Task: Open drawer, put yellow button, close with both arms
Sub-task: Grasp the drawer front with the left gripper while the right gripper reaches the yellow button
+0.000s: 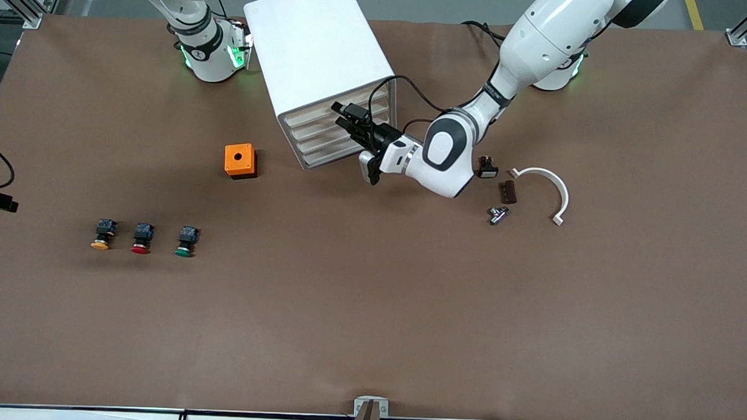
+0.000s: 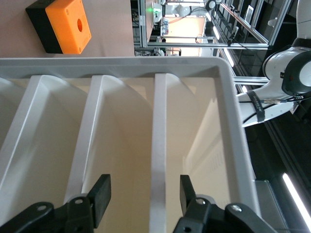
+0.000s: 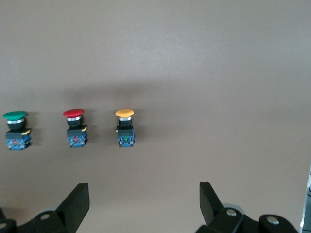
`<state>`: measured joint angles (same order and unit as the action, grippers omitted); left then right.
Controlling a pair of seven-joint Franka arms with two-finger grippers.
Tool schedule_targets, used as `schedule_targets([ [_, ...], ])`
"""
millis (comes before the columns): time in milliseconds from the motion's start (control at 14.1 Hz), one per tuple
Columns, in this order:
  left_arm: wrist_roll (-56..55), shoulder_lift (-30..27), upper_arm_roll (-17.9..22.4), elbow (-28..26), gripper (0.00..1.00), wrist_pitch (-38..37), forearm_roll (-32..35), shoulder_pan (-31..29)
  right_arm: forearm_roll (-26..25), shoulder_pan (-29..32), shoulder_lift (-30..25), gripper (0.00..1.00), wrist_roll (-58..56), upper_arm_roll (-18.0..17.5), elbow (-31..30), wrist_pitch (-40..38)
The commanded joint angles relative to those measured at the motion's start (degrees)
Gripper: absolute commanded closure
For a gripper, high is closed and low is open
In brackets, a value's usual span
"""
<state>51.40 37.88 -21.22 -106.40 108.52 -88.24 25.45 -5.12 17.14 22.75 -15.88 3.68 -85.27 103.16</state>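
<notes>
My count on the desk

I see three pushbuttons [image 1: 141,237], one orange cube [image 1: 240,160], one cabinet [image 1: 320,59] with four drawers [image 1: 336,134], one white curved piece [image 1: 554,178], three small parts [image 1: 499,191].

The matt brown table [image 1: 370,309] carries a smooth white plastic-looking cabinet [image 1: 317,52] and a glossy orange cube [image 1: 239,160].
</notes>
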Motion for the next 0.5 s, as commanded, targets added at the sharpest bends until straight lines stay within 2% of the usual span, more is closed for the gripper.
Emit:
schedule_targets([
  [0,1.9,-1.6,-0.1,-1.9,0.37,2.6,-3.1,1.6,-0.9,0.9,2.6,0.00,-0.7,-0.9,-0.1,2.2],
  [284,1.5,-3.2,-0.3,-3.2,0.42,2.6,-3.3,1.4,-0.7,0.8,4.1,0.00,-0.8,-1.0,-4.8,6.9],
  [425,1.6,-3.7,-1.8,-4.0,0.45,2.6,-5.3,0.9,-0.7,0.7,4.1,0.00,-0.8,-1.0,-7.9,10.2],
])
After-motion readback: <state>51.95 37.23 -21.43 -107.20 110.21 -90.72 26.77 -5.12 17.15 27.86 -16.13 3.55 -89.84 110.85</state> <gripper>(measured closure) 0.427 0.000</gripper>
